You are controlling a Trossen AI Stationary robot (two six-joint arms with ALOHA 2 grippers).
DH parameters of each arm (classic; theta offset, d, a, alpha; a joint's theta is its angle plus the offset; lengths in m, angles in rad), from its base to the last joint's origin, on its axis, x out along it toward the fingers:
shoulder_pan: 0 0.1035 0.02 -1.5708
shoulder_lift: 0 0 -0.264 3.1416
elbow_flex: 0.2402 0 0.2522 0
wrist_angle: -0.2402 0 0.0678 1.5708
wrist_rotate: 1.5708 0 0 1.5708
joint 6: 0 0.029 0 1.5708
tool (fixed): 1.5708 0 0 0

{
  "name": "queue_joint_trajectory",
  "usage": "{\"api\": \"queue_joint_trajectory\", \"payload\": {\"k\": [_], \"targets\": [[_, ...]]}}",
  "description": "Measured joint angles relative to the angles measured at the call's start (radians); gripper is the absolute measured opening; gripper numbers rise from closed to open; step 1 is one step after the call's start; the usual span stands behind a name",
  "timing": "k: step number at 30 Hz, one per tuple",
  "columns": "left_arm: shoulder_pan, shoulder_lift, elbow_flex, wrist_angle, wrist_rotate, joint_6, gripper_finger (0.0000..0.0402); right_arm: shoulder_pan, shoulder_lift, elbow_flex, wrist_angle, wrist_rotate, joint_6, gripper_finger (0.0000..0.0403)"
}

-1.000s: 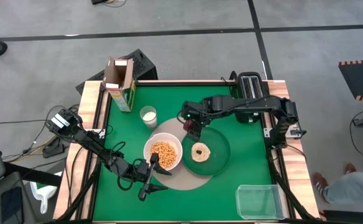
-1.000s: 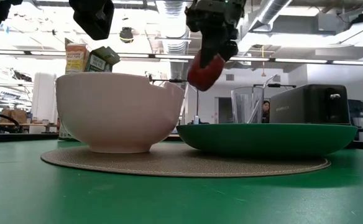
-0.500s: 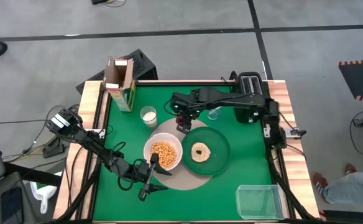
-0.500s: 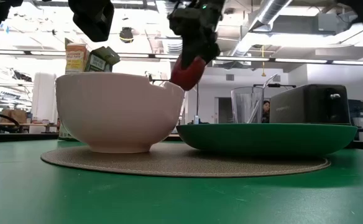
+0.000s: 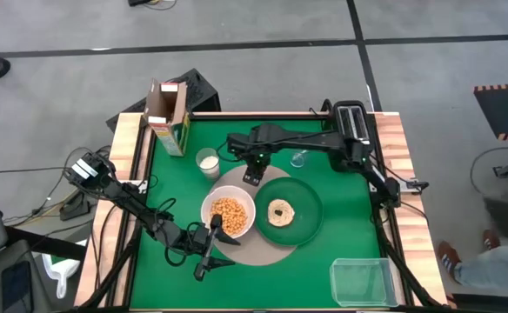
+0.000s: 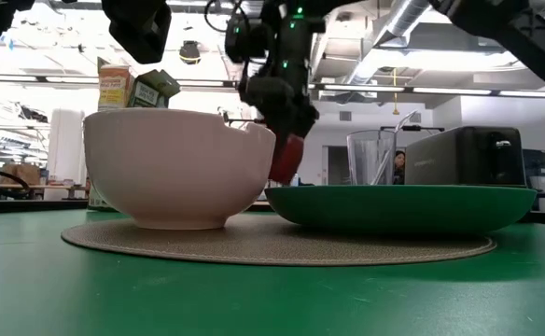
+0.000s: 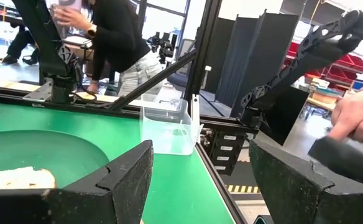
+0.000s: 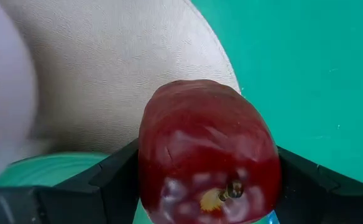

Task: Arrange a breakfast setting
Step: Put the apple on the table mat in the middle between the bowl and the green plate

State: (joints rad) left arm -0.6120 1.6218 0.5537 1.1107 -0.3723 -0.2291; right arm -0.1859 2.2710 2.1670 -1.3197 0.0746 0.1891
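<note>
Between the dark jaws of the right gripper [image 8: 206, 186] sits the small red fruit [image 8: 207, 155], glossy and rounded, its stem end facing the wrist camera; the jaws are clamped on both its sides. Just below it lies the round tan mat [image 5: 237, 248], flat and woven-looking, with the green table [image 5: 341, 187] beyond. Close beside the jaws stand the smooth white bowl [image 5: 228, 214], filled with tan cereal, and the larger dark-green plate [image 5: 306, 213] carrying the small bagel [image 5: 280, 211]. A white cup [image 5: 207, 161] and a clear glass [image 5: 299, 157] stand near. The yellow-green cereal box [image 5: 169, 117], the black toaster [image 5: 351, 122] and the clear plastic tub [image 5: 361, 281] stand well apart. Near the bowl, the left gripper [image 5: 207, 252] waits with jaws wide and empty.
</note>
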Motion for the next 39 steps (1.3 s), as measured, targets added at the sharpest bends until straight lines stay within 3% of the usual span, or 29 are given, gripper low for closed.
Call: {"api": "queue_joint_trajectory", "payload": {"k": [11,20,29,39], "targets": [[0.0,0.0,0.0,0.0,0.001,0.0,0.0251,0.001,0.105,0.0,-0.01,0.001,-0.033,0.0307],[0.0,0.0,0.0,0.0,-0.001,0.003,0.0251,0.0,0.107,-0.001,0.024,-0.001,-0.041,0.0308],[0.0,0.0,0.0,0.001,-0.001,0.004,0.0251,0.005,0.107,-0.001,0.038,-0.027,-0.064,0.0358],[0.0,0.0,0.0,0.001,-0.001,0.004,0.0251,0.008,0.107,-0.001,0.04,-0.027,-0.07,0.036]]}}
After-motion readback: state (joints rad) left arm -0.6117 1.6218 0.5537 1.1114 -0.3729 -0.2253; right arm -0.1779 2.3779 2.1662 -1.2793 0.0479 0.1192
